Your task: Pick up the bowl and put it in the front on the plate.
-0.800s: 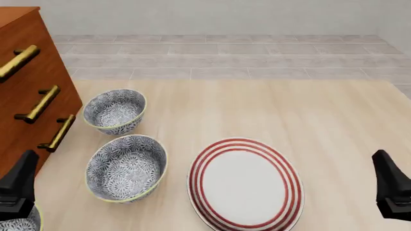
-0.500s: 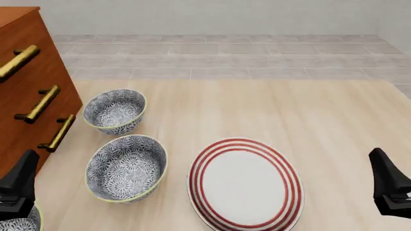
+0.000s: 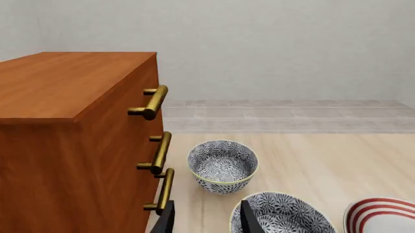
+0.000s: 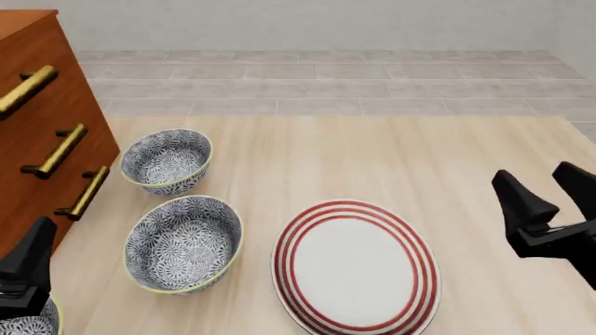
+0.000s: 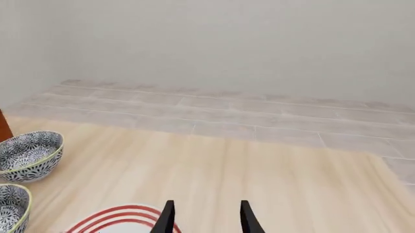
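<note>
Three patterned blue-grey bowls stand along the table's left side: a far bowl [image 4: 166, 162], a middle bowl [image 4: 183, 243], and a third bowl [image 4: 24, 325] cut off at the bottom-left corner. The red-ringed white plate [image 4: 356, 269] lies right of the middle bowl. My left gripper [image 4: 28, 262] hovers over the third bowl, by the cabinet, open and empty; its fingers [image 3: 167, 219] show in the left wrist view, with the far bowl [image 3: 222, 166] and middle bowl [image 3: 282, 213] ahead. My right gripper [image 4: 532, 174] is open and empty, right of the plate. The right wrist view shows the plate's rim [image 5: 116, 213].
A wooden drawer cabinet [image 4: 47, 125] with brass handles [image 4: 58, 150] stands at the table's left edge, close to the bowls. Bare light-wood tabletop [image 4: 391, 153] stretches behind the plate. The table's far edge meets a tiled floor [image 4: 317, 84].
My right gripper has risen and moved left and forward from the frame's right edge, both fingers now showing. The left arm, bowls and plate have not moved.
</note>
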Controlling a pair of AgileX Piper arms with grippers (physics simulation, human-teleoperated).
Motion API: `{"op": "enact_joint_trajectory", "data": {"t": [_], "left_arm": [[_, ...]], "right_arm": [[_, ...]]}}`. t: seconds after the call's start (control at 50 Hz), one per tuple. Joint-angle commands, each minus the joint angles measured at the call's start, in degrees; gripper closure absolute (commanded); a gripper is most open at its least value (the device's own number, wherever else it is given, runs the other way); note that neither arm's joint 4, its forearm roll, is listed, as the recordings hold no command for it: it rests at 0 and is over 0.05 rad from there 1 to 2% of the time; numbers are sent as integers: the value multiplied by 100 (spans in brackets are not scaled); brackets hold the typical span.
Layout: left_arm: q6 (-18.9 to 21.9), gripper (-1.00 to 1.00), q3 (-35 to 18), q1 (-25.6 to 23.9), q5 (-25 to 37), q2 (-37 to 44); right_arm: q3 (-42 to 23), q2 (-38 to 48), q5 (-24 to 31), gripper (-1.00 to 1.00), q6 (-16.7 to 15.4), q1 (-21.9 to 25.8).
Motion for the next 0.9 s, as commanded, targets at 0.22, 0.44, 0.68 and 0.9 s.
{"op": "enact_joint_trajectory", "data": {"t": [0.22,0.44,0.68,0.9], "left_arm": [[0,-100,0,0,0,0],[0,-100,0,0,0,0],[0,-100,0,0,0,0],[0,-100,0,0,0,0]], "right_arm": [[-914,1885,-448,-100,-250,1000],[-1475,2437,-97,-100,-88,1417],[-2082,3063,132,-100,-25,2116],[-2560,3654,264,-100,-160,2426]]}}
